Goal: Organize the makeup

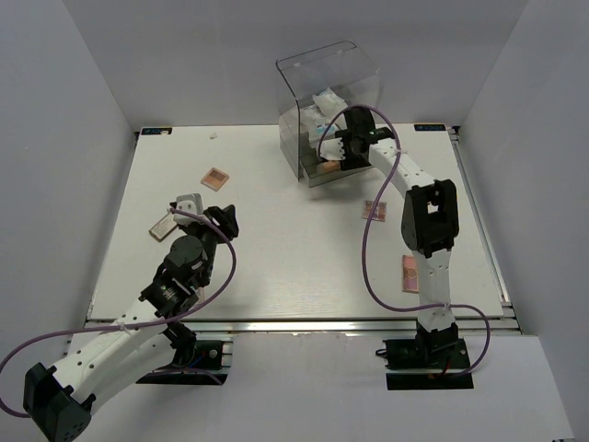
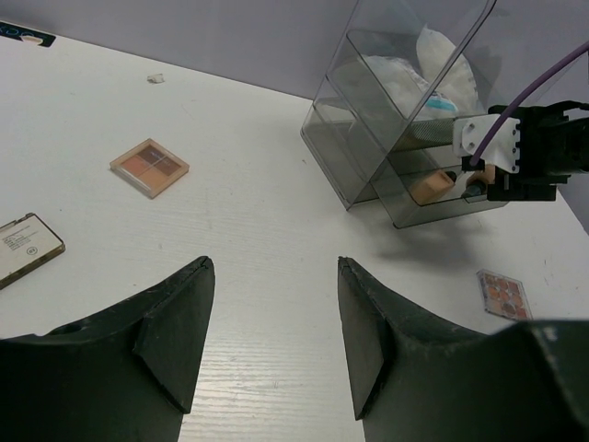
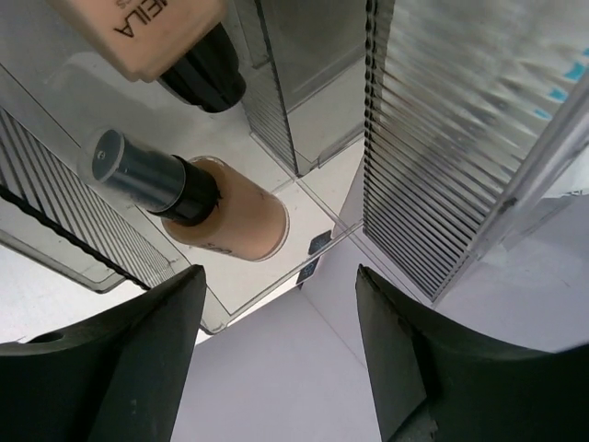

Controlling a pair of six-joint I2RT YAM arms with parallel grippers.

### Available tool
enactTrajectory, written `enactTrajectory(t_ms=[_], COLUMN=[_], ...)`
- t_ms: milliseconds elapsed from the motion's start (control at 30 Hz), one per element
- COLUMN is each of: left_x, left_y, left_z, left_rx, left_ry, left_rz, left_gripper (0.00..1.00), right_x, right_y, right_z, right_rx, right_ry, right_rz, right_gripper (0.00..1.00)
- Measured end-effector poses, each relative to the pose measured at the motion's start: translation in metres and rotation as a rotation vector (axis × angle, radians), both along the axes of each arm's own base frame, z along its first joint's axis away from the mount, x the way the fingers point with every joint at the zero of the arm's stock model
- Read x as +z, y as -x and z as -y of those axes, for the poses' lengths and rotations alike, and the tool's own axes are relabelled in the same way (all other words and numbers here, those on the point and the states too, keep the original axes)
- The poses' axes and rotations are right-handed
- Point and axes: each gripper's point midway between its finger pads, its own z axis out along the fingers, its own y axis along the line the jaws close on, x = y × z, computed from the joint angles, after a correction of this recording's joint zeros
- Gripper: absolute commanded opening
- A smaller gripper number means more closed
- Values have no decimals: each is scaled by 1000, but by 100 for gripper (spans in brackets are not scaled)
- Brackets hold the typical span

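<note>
The right gripper [image 1: 329, 147] is open and empty at the front of the clear acrylic box [image 1: 327, 87], by its lower drawer. In the right wrist view its jaws [image 3: 280, 273] stand apart just outside the drawer, where two tan bottles with dark caps lie, one [image 3: 221, 216] close by and one [image 3: 152, 32] further in. White packets [image 2: 423, 74] sit in the upper compartment. The left gripper [image 1: 226, 219] [image 2: 274, 262] is open and empty over bare table. Palettes lie loose: a square one [image 1: 214, 178] [image 2: 149, 167], a rectangular one [image 1: 163, 226] [image 2: 28, 249], one [image 1: 374, 211] [image 2: 504, 293] near the box, one [image 1: 409, 273] by the right arm.
White walls enclose the table [image 1: 294, 276] at the left, back and right. A small white scrap [image 2: 155, 78] lies near the back edge.
</note>
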Motion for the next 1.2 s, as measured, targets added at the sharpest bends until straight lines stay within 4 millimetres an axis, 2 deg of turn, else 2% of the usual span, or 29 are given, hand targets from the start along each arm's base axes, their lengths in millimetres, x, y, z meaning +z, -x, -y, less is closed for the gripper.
enactTrajectory(t_ms=[67, 167, 200, 233, 267, 300, 333, 367, 400, 433, 533, 600, 667, 700, 767, 867, 967, 1067, 1100, 1200], left_x=[-2, -2, -2, -2, -2, -3, -3, -4, -5, -7, -11, -14, -15, -15, -14, -9, -7, -7, -8, -8], left_y=[0, 0, 0, 0, 0, 0, -1, -1, -2, -2, -4, -5, -6, -6, -7, -7, -9, -11, -12, -13], left_z=[0, 0, 0, -1, -1, -1, -1, -1, -1, 0, 3, 5, 7, 7, 8, 11, 15, 19, 21, 24], left_rx=[1, 2, 2, 5, 6, 8, 10, 13, 13, 14, 11, 6, 1, 0, 0, -4, -9, -16, -18, -24], left_ry=[-2, -3, -3, -4, -3, -3, -2, 0, 3, 3, 5, 3, 3, 8, 24, 59, 89, 98, 99, 104], left_rz=[-3, -4, -4, -4, -5, -6, -8, -9, -14, -19, -31, -39, -45, -48, -51, -46, -52, -70, -76, -87], left_gripper=[66, 66, 65, 65, 62, 62, 57, 52, 45, 29, 9, 6, 6, 6, 8, 10, 11, 12, 14, 15], right_x=[1, 11, 18, 27, 36, 47, 55, 61, 66, 69, 71, 62, 43, 28, 0, -37, -61, -73, -73, -72], right_y=[0, -3, -4, -6, -6, -8, -5, 0, 9, 19, 73, 114, 146, 160, 171, 168, 146, 118, 112, 75], right_z=[0, -4, -6, -10, -16, -19, -25, -28, -34, -38, -49, -49, -45, -42, -38, -33, -32, -35, -35, -43], right_rx=[-1, -9, -15, -20, -34, -28, -26, -26, -19, -4, 110, 212, 273, 286, 295, 279, 263, 250, 247, 238], right_ry=[-2, -35, -58, -95, -161, -190, -256, -307, -370, -429, -570, -599, -601, -589, -559, -513, -477, -456, -452, -445], right_rz=[2, 13, 22, 31, 34, 52, 52, 40, 20, -8, -162, -261, -342, -386, -444, -479, -437, -360, -342, -239], right_gripper=[70, 59, 44, 35, 15, 6, 0, 0, 0, 0, 0, 0, 0, 0, 0, 0, 0, 0, 0, 1])
